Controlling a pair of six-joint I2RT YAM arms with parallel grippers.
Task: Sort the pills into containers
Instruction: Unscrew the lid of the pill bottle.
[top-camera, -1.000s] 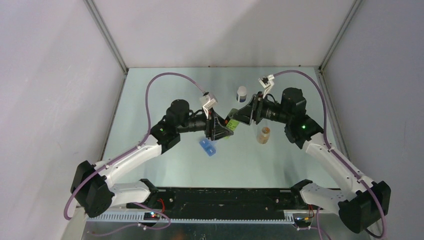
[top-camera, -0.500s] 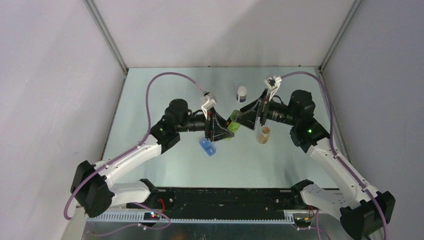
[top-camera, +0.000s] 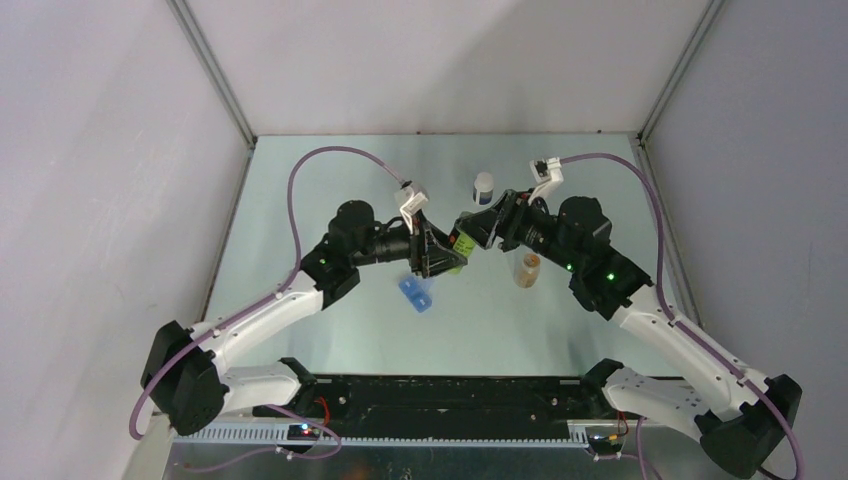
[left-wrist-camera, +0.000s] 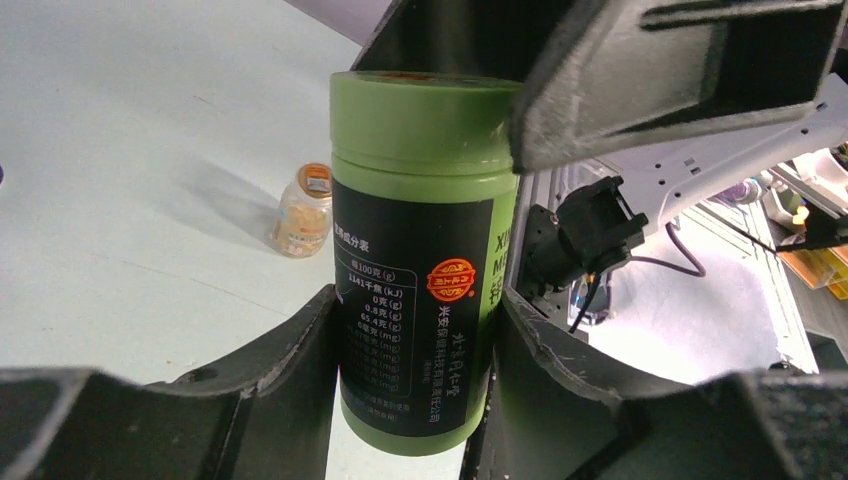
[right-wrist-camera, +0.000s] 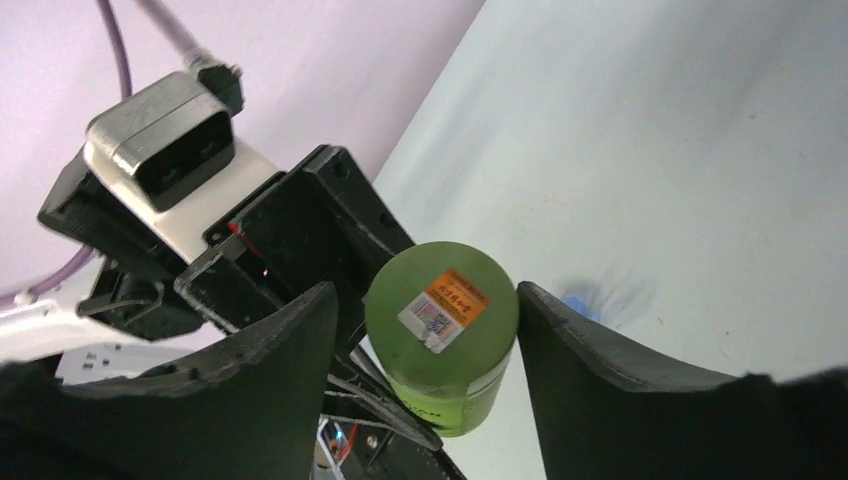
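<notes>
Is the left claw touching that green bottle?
Touching. In the left wrist view, the left gripper presses its fingers against both sides of the green bottle.

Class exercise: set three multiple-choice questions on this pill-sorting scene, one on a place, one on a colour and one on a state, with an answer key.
1. Where is the blue pill box?
A. on the table, just on the near side of the left tool
B. against the back wall
C. stacked on a bottle

2. What colour is the lid of the black-labelled bottle?
A. white
B. green
C. red

3. What state is that bottle in?
A. lying on its side on the table
B. clamped by its body in the left tool
C. standing alone on the table

Key:
1 A, the top view shows it on the table beside that tool.
2 B, both wrist views show a green lid.
3 B, the left wrist view shows fingers pressed on both sides.
</notes>
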